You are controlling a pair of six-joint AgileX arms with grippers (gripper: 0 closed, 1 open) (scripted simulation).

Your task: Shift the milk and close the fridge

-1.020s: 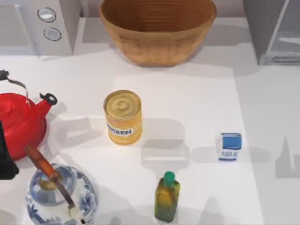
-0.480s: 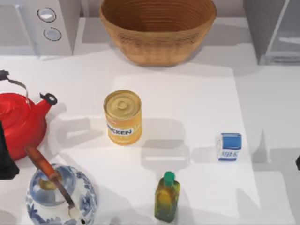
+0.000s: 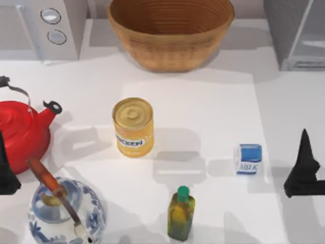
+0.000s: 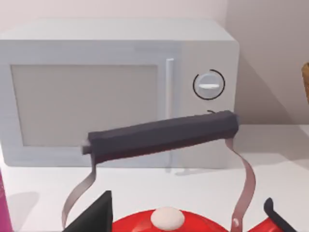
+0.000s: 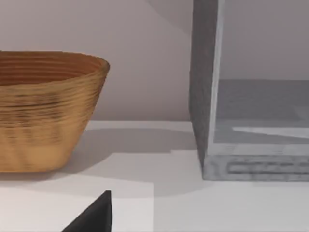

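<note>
**Milk waits, right arm close by**

Well, the milk [image 3: 248,159] stands upright at the table's right, just beside the right gripper [image 3: 303,173]; whether that claw is released or clenched I cannot tell. It looks light and crushable, so best pinched across its flat sides. Bare table leads to the fridge [image 3: 294,33]. The left gripper [image 3: 6,170] idles by the red kettle [image 3: 23,133].

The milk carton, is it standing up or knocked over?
Standing up. From above, the milk carton shows its blue top, with the MILK lettering on the side face below it.
</note>
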